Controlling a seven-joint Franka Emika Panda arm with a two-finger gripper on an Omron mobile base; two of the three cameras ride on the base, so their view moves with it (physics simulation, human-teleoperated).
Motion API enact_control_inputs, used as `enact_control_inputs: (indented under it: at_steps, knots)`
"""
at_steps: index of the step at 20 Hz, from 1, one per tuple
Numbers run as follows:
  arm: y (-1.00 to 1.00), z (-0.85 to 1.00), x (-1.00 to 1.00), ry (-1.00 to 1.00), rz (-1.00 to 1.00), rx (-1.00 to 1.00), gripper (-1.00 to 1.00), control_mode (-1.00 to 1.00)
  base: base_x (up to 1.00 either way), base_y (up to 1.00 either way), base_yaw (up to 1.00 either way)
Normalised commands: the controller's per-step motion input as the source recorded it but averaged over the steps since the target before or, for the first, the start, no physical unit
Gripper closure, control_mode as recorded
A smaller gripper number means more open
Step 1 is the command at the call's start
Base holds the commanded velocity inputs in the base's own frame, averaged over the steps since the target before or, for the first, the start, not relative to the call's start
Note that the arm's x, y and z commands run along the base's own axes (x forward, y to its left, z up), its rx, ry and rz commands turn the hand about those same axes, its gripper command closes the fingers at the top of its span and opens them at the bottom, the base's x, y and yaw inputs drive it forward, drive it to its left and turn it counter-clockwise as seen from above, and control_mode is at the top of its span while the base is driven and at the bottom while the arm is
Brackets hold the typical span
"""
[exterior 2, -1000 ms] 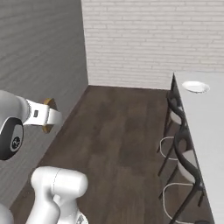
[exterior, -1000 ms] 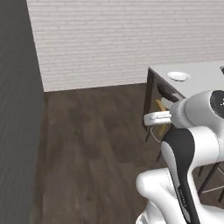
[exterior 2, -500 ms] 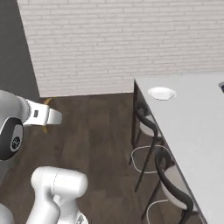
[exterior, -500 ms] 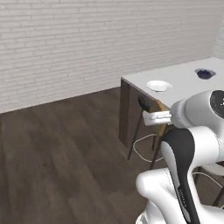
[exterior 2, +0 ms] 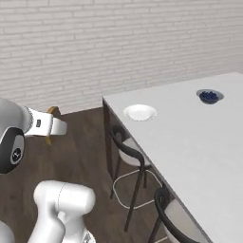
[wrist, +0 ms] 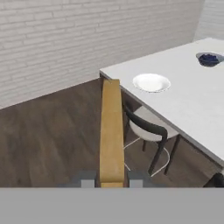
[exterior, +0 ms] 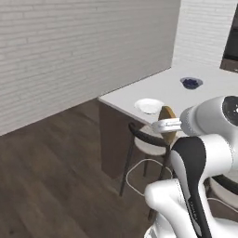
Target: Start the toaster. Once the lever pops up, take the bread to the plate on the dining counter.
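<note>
My gripper [wrist: 111,180] is shut on the bread [wrist: 111,131], a tan-brown slice seen edge-on between the two fingertips in the hand view. The same slice [exterior: 166,122] stands upright at the hand in the left base view, and it [exterior 2: 51,118] sticks out behind the white hand [exterior 2: 52,127] in the right base view. The round white plate [exterior 2: 140,112] lies near the corner of the dining counter [exterior 2: 199,137], a white top with dark brown sides. In the hand view the plate [wrist: 151,82] is ahead and to the right of the bread. The toaster is out of view.
A small bowl of blue berries [exterior 2: 209,96] sits farther along the counter. Dark chairs with pale seats [wrist: 148,129] are tucked along the counter's near side. A white brick wall [exterior 2: 95,42] runs behind, and dark wood floor [exterior: 56,172] lies open to the left.
The whole scene has swung across the base views as the base turned and drove; the dining counter, plate and berry bowl are now closer and larger. The bread stays in the gripper.
</note>
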Motion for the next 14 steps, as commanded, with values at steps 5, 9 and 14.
enact_control_inputs:
  at_steps: [5,9,14]
  knots:
    - [0.0,0.0,0.0,0.0,0.0,0.0,1.0,1.0,0.92,0.0,-0.54]
    - [0.0,0.0,0.0,0.0,0.0,0.0,1.0,1.0,0.84,0.04,-0.55]
    - [0.0,0.0,0.0,0.0,0.0,0.0,1.0,1.0,0.62,0.35,-0.57]
